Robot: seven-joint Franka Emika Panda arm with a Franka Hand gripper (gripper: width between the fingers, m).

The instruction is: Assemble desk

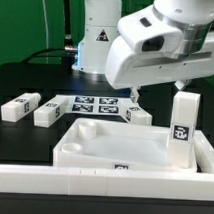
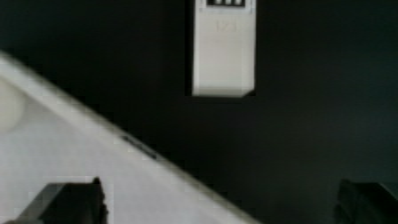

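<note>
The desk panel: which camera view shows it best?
The exterior view: nearly the whole desk panel lies in sight, with its rim and one upright leg. The wrist view shows only a cropped part of it.

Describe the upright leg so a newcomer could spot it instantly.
Find the wide white desk panel at the front of the exterior view. At its end on the exterior view's right stands a white block leg with a black-and-white tag facing the camera. It alone stands on end; the other legs lie flat on the black table.
</note>
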